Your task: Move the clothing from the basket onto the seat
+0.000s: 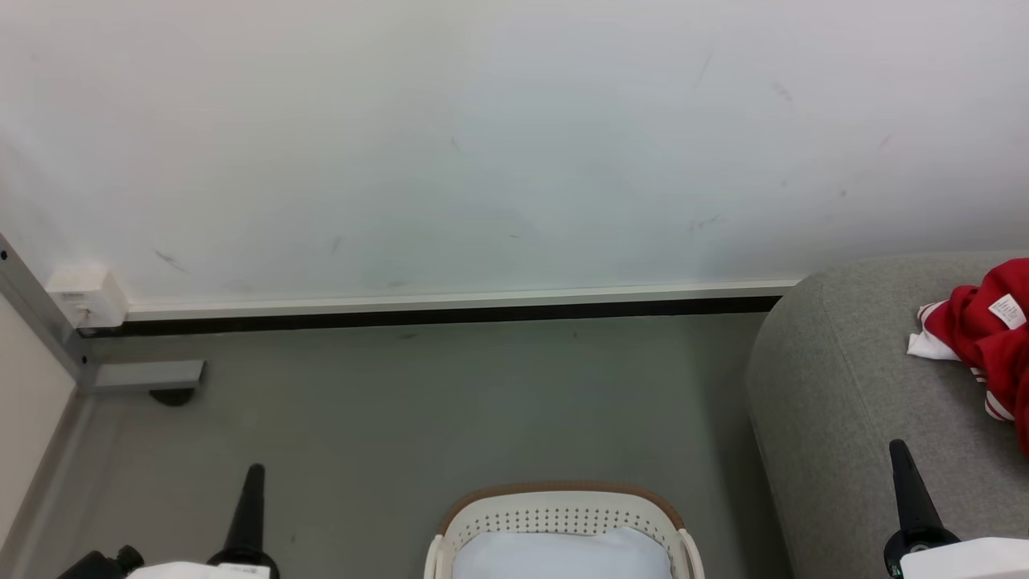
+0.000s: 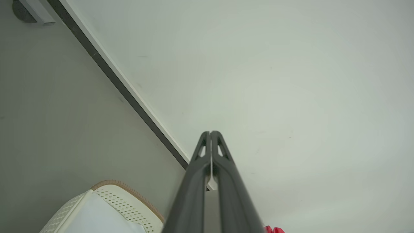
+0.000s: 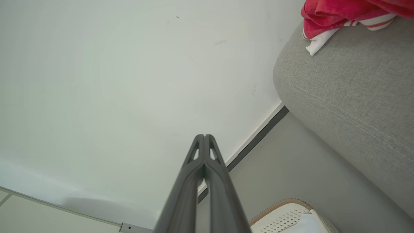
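The right gripper (image 3: 204, 136) has its two dark fingers pressed together on nothing, pointing at the bare wall. Ahead of its tips and to their right, the clothing (image 1: 977, 330) lies in a red heap on the seat (image 1: 836, 386), apart from the fingers. The left gripper (image 2: 210, 132) is likewise pressed shut and empty. The basket (image 1: 563, 487) stands on the floor between the two grippers. Inside it I see the white liner cloth (image 1: 563, 555), though its near half is cut off, so a garment may remain. The transfer looks done or nearly so. Next comes a look down into the basket, fingers spreading if red shows.
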Motion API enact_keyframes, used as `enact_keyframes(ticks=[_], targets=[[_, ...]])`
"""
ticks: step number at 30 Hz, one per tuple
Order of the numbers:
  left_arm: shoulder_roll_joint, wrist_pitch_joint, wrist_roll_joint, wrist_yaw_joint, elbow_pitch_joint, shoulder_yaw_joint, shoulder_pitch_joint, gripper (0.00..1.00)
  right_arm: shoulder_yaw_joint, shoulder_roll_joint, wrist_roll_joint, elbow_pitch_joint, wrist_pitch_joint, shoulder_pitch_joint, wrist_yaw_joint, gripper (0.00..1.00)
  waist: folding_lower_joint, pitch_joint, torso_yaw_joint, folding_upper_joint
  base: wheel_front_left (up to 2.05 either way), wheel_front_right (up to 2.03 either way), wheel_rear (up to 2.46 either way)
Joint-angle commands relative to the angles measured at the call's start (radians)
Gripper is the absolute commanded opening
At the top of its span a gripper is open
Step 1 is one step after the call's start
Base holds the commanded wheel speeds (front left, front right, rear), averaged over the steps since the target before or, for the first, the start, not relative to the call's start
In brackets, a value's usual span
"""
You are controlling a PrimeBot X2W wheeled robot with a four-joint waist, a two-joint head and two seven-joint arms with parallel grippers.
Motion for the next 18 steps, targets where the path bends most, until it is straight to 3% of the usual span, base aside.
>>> enact_keyframes(ticks=[1,18], targets=[[0.008,0.007,-0.037,-0.004,-0.005,0.004,-0.020,0.00,-0.010,-0.001,0.026,-0.012,0.006,-0.022,-0.001,0.00,0.0000,0.001,0.000,0.0000,0.00,0.00,0.00],[0.009,0.050,-0.200,-0.010,0.010,0.015,-0.044,0.00,-0.043,0.010,0.175,-0.011,0.048,-0.031,-0.001,0.00,0.0000,0.008,0.005,0.0000,0.00,0.00,0.00]])
